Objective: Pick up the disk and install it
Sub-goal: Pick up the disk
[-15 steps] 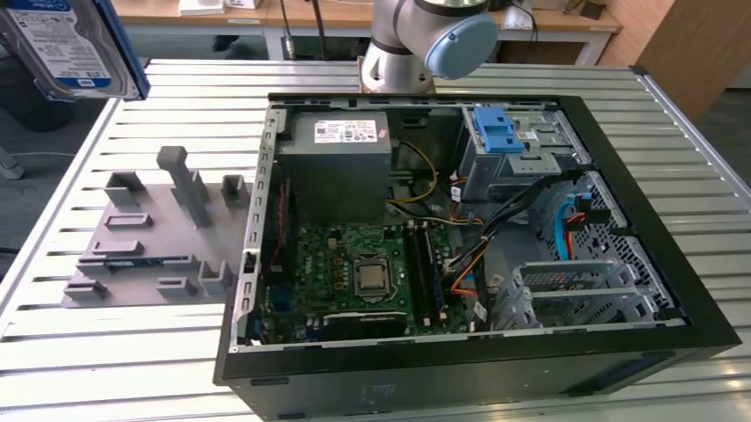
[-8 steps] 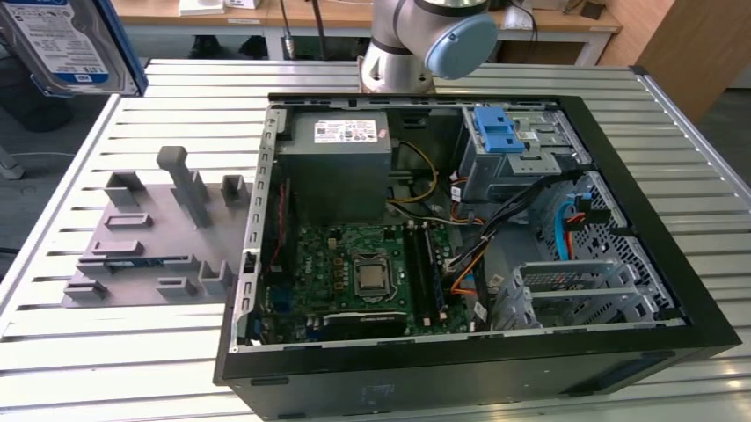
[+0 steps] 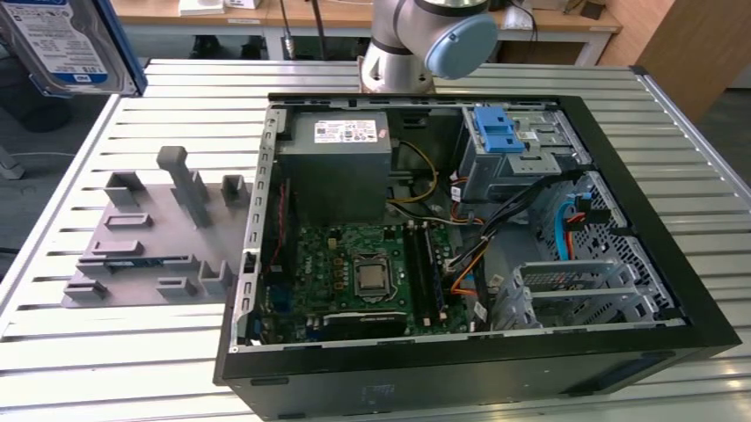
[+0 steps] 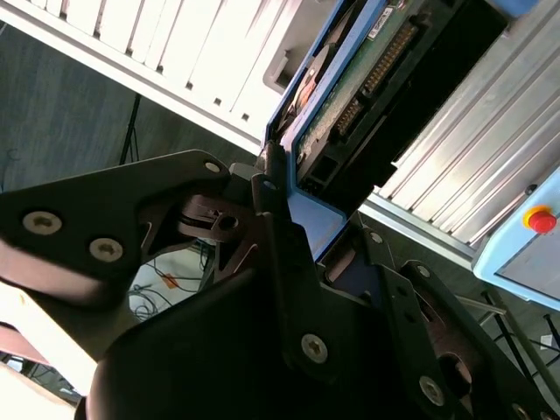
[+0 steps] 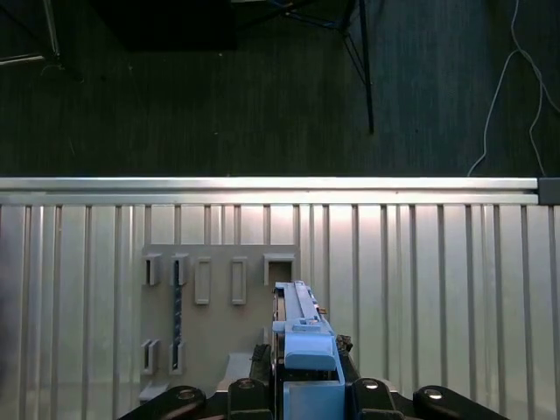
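Claw (image 5: 302, 372) clenched on disk (image 3: 65, 40): silver body, blue-white label, blue side rails, green circuit board.

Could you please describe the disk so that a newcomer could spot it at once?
Find the open black computer case lying on the slatted table, then look past the table's far corner at the exterior view's left. The disk is held up there: a flat slab, white-and-blue label, blue edge, unlike the grey fixture plate below.

silver arm (image 3: 393, 54), blue cap (image 3: 460, 44), black screwed gripper (image 5: 302, 354)
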Controlling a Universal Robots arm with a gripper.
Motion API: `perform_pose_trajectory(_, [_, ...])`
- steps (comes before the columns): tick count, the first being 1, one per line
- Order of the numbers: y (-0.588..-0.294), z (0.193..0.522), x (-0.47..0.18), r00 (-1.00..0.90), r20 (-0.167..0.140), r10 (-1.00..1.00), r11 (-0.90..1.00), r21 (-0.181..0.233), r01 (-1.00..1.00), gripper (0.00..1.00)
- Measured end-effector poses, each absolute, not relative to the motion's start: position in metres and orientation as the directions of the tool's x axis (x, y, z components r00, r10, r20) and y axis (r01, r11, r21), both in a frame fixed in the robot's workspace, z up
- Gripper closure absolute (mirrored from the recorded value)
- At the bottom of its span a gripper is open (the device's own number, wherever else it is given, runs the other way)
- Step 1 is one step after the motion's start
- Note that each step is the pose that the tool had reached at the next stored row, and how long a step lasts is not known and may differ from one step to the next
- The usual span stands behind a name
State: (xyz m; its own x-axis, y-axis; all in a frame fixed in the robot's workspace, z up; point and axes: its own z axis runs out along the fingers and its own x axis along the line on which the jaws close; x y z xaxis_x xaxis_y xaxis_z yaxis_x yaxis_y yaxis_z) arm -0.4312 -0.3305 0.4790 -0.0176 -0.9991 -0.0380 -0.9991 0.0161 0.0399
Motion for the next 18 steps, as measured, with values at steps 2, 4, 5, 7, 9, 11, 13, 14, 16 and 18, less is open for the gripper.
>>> perform_pose_trajectory(2, [-0.333, 0.479, -0.431, -0.018, -0.038, -0.999, 0.016, 0.04, -0.999, 0.63])
perform_pose_trajectory(4, [-0.337, 0.479, -0.431, -0.018, -0.038, -0.999, 0.016, 0.04, -0.999, 0.63])
perform_pose_trajectory(5, [-0.339, 0.479, -0.431, -0.018, -0.038, -0.999, 0.016, 0.04, -0.999, 0.63])
perform_pose_trajectory(7, [-0.343, 0.479, -0.43, -0.018, -0.038, -0.999, 0.016, 0.04, -0.999, 0.63])
perform_pose_trajectory(9, [-0.347, 0.479, -0.426, -0.018, -0.038, -0.999, 0.016, 0.04, -0.999, 0.63])
perform_pose_trajectory(11, [-0.348, 0.479, -0.423, -0.018, -0.038, -0.999, 0.016, 0.04, -0.999, 0.63])
perform_pose_trajectory(13, [-0.349, 0.479, -0.421, -0.018, -0.038, -0.999, 0.016, 0.04, -0.999, 0.63])
perform_pose_trajectory(14, [-0.349, 0.479, -0.42, -0.018, -0.038, -0.999, 0.016, 0.04, -0.999, 0.63])
perform_pose_trajectory(16, [-0.35, 0.479, -0.417, -0.018, -0.038, -0.999, 0.016, 0.04, -0.999, 0.63])
perform_pose_trajectory(18, [-0.351, 0.479, -0.415, -0.018, -0.038, -0.999, 0.016, 0.04, -0.999, 0.63])
